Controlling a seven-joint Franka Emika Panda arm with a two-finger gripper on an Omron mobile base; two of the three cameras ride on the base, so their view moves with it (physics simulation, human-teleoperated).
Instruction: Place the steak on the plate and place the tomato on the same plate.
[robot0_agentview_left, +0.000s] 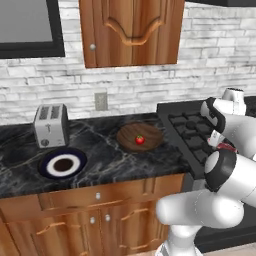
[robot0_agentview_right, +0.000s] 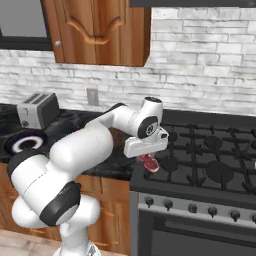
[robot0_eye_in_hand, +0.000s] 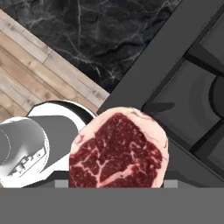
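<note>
While the steak (robot0_agentview_right: 148, 162) hangs pinched in the tool (robot0_agentview_right: 148, 159) over the front left corner of the stove (robot0_agentview_right: 210, 150), the first half of the task looks to be under way: the meat is lifted and clear of the grates, but not yet carried to the plate (robot0_agentview_left: 63, 164). The tool is closed on the steak, which fills the space straight ahead of it in the hand view (robot0_eye_in_hand: 119, 151); the jaws stand wide apart, showing at either side of the meat.

The next move, by my reading, calls for a long sweep away from the stove, across the dark marble table (robot0_agentview_left: 105, 150), to the plate, which lies well apart from the tool, beyond the wooden dish (robot0_agentview_left: 140, 136) and just in front of the toaster (robot0_agentview_left: 51, 125). The tomato (robot0_agentview_left: 140, 140) sits in that wooden dish, between the tool and the plate, so the carry should pass above it.

The left base view gives the plate, dish and tomato plainly, while the arm largely blocks the tool there. The right base view shows the steak dangling under the tool. The hand view alone shows the marbling and fat rim.
</note>
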